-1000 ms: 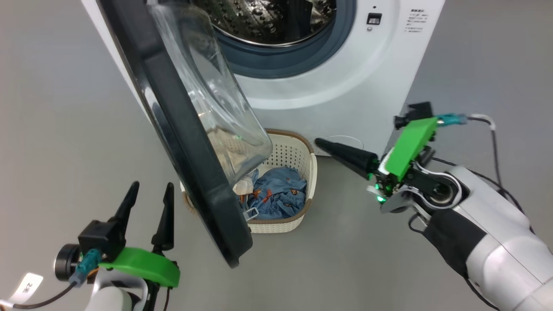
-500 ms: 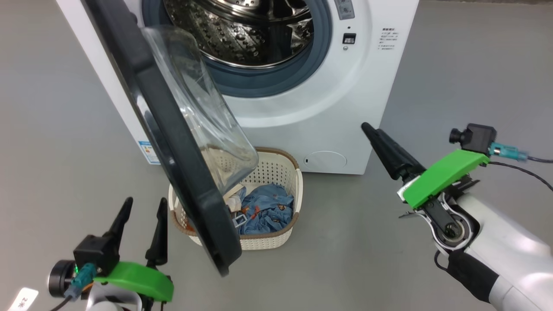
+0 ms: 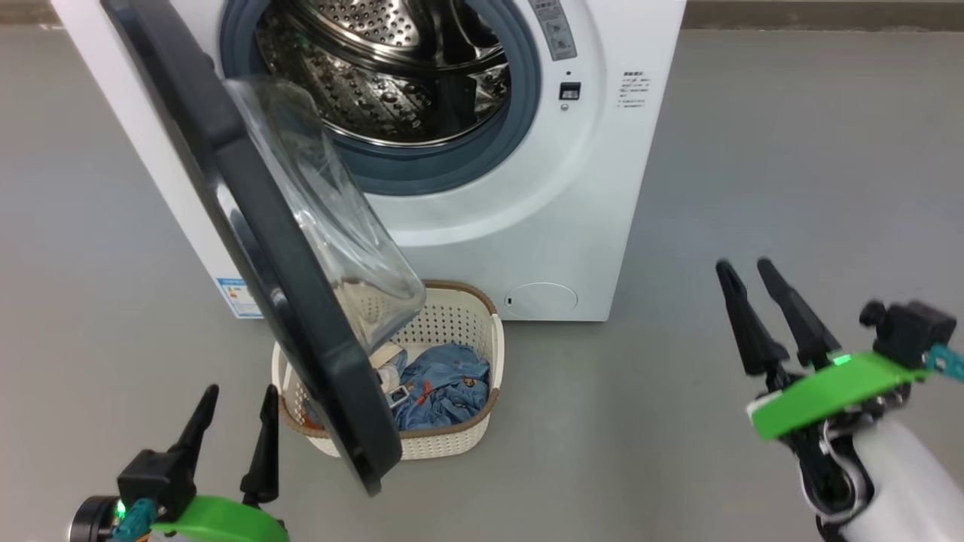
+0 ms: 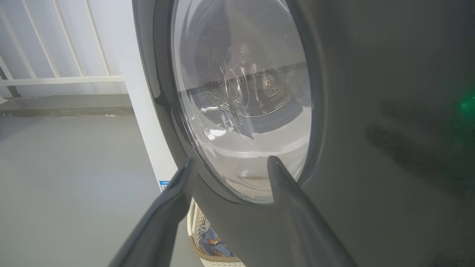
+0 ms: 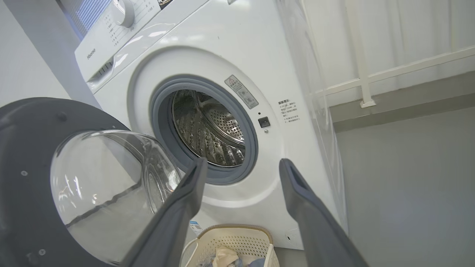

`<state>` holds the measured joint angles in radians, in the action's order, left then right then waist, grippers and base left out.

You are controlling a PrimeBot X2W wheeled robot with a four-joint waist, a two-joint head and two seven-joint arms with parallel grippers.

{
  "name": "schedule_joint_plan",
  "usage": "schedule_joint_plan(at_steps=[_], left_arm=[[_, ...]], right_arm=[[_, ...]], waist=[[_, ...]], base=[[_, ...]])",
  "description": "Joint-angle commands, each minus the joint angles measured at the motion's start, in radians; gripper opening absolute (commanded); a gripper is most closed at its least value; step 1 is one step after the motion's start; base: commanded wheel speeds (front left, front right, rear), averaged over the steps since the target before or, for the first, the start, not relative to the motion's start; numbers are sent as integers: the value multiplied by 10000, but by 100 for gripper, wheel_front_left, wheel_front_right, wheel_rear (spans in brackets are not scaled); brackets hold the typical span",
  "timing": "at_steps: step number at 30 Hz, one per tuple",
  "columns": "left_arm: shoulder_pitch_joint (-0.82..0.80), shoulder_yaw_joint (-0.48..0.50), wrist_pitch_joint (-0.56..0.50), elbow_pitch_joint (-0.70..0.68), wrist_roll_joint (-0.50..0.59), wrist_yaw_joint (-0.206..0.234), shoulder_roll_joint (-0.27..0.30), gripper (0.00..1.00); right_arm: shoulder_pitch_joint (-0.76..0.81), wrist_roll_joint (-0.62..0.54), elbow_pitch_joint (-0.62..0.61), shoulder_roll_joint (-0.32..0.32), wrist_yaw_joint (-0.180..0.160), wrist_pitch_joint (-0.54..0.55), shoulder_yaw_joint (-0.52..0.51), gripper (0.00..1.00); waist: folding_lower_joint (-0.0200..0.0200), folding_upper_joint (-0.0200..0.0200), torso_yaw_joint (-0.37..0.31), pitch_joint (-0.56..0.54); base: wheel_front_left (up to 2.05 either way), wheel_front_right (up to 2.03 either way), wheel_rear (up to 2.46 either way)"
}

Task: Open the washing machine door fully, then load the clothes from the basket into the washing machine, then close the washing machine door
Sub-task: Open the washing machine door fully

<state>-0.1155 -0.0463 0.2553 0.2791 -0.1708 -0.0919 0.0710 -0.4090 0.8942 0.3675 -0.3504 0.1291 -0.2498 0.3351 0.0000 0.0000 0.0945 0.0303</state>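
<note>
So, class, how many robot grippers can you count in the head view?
2. The left gripper is at the lower left, beside the open washing machine door; the right gripper is at the lower right, above the floor.

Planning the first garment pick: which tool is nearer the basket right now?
Left. The left tool sits just left of the basket, with the door between; the right tool hangs well off to its right.

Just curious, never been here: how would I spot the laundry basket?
Find the big white washing machine with its round black-rimmed door swung open. On the floor before it, partly behind that door, sits the basket: small, cream, perforated sides, brown rim, blue clothes inside.
</note>
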Motion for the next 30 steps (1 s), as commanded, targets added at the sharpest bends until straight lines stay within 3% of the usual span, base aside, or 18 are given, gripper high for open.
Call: schedule_joint_plan(at_steps=[1, 12, 30], left_arm=[[-23, 423, 65, -371, 100, 90, 193, 100], [572, 673, 65, -811, -32, 298, 107, 100], [1682, 790, 65, -1555, -184, 733, -62, 100]], right_arm=[[677, -1032, -688, 290, 16, -118, -565, 100], [2827, -4078, -2109, 1226, 16, -119, -2304, 100], [4350, -5599, -2712, 1988, 16, -120, -2975, 100]], waist=[[0, 0, -130, -57], [0, 0, -392, -128], [0, 0, -468, -372]], base=[[0, 0, 0], [0, 0, 0], [0, 0, 0]])
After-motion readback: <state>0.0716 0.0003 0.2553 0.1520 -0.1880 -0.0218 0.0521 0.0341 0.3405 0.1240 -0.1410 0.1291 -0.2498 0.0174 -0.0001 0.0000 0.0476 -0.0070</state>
